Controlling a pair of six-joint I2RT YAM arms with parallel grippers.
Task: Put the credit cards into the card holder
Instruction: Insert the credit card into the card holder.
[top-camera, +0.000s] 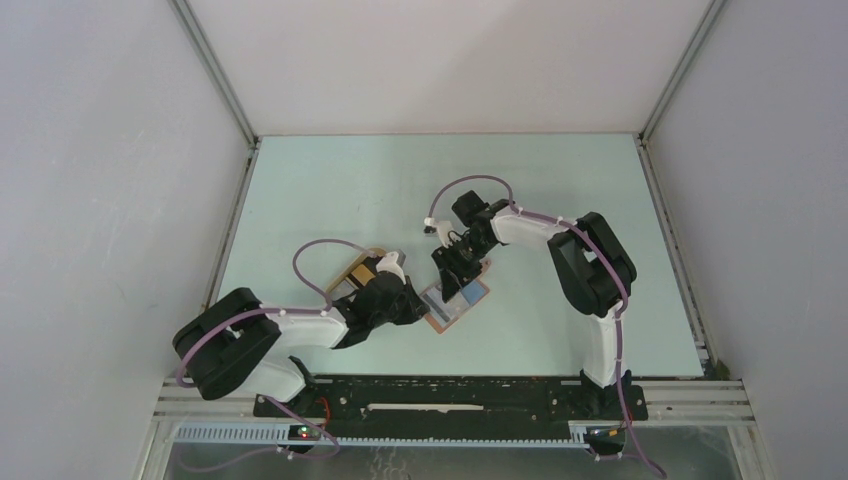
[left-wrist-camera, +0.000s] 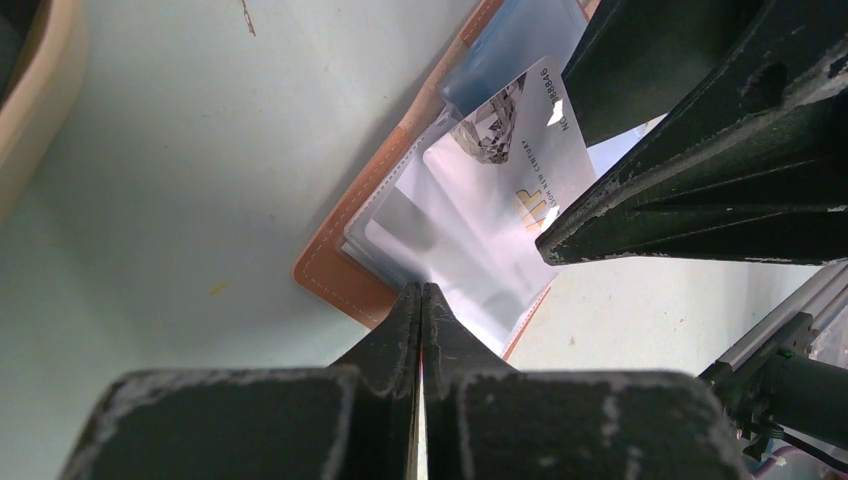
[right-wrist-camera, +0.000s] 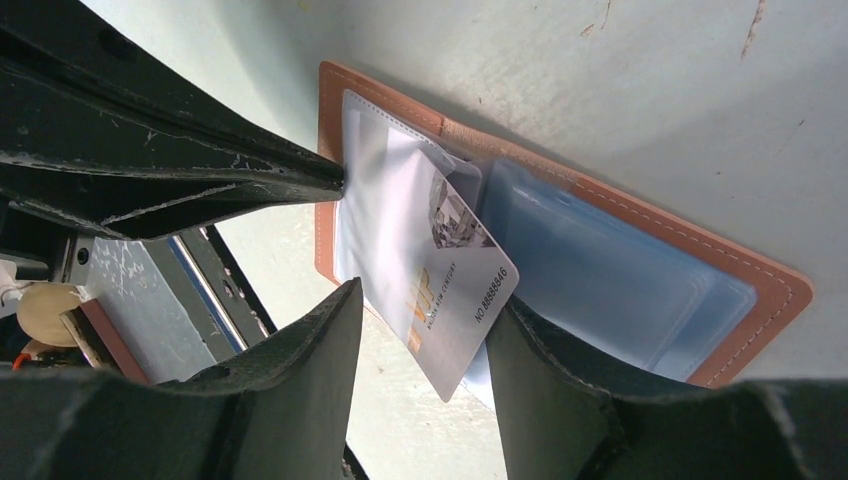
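White card (right-wrist-camera: 445, 275) ending 8846 on card holder (right-wrist-camera: 620, 270), right tool (right-wrist-camera: 425, 302) apart, left tool (left-wrist-camera: 421, 292) together.

Stitched reddish-brown leather card holder (right-wrist-camera: 775, 285) with glossy clear plastic sleeves; a smooth white plastic credit card (right-wrist-camera: 450, 290); scuffed matt black fingers (right-wrist-camera: 280, 400) of the right gripper (right-wrist-camera: 425, 298); matt, scratched pale-green tabletop (right-wrist-camera: 650, 80).

The card holder (top-camera: 458, 302) is laid open on the table (top-camera: 400, 180), right of the tray (top-camera: 352, 275). One credit card (right-wrist-camera: 455, 290) is seated partly in a sleeve, between the right gripper (right-wrist-camera: 422, 300) fingers.
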